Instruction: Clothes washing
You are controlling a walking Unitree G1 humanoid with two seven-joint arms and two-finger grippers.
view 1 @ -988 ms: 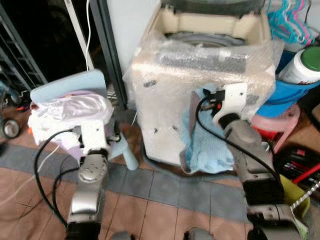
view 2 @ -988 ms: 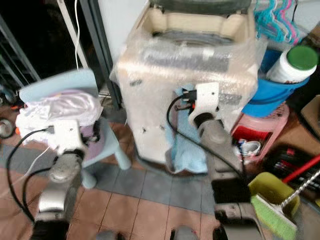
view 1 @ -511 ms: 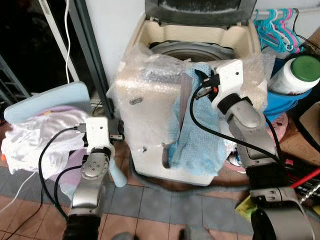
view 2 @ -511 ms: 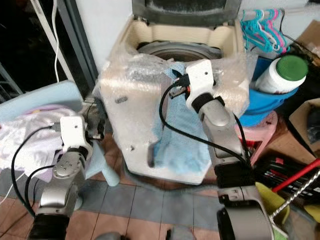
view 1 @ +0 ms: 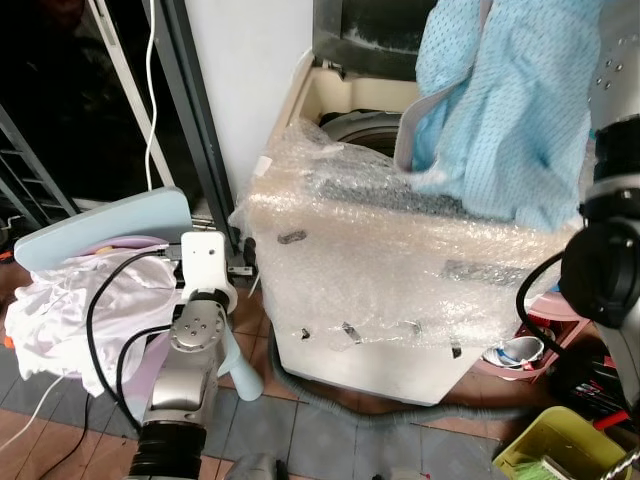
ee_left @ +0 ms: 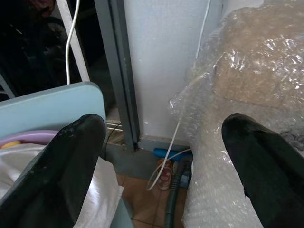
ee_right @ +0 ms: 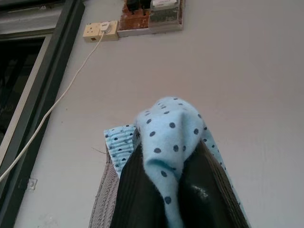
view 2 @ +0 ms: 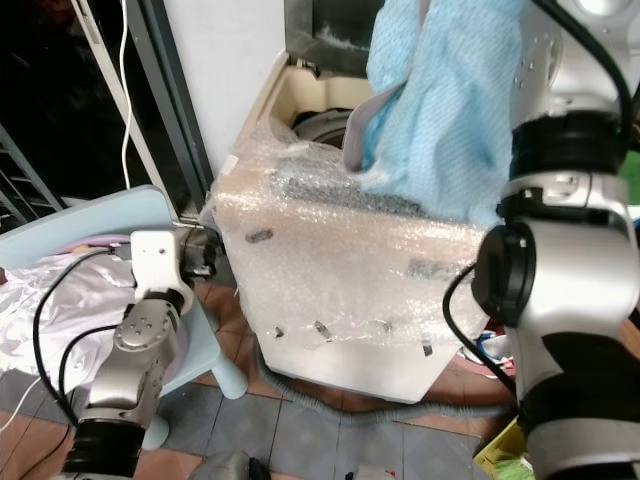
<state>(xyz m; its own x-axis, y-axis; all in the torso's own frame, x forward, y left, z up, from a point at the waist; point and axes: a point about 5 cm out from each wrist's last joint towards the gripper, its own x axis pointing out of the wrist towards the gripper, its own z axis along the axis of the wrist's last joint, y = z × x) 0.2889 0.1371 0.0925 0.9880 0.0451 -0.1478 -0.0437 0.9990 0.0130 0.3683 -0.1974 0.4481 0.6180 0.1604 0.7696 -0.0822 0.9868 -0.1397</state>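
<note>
Right hand [ee_right: 164,190] up high, its two black fingers [ee_right: 137,194] pinched tight on a fold of the pale blue dotted garment [view 1: 510,110], cloth bunched over the fingertips in the wrist view with the wall, a socket and a cable behind it. From that pinch the garment hangs down in a long drape, its grey-trimmed edge dangling just over the front lip of the washing machine [view 1: 400,270], a top-loader wrapped in bubble wrap with its lid raised and the drum opening [view 1: 365,125] showing behind the cloth. The judgement here: the fabric looks to hang above the rim rather than squarely over the drum, so the arm wants to carry farther back and inward before letting go, otherwise the tail may catch on the wrapped front edge and slide down the outside. A good release would be low, with the bottom of the cloth already inside the tub, so nothing snags on the loose plastic. Down on the other side, the left hand [ee_left: 161,156] hovers with its fingers spread wide and nothing between them, pointing into the gap between the machine and the light blue chair [view 1: 100,215], where a heap of white and lilac laundry [view 1: 70,300] waits, likely the next load to fetch.
</note>
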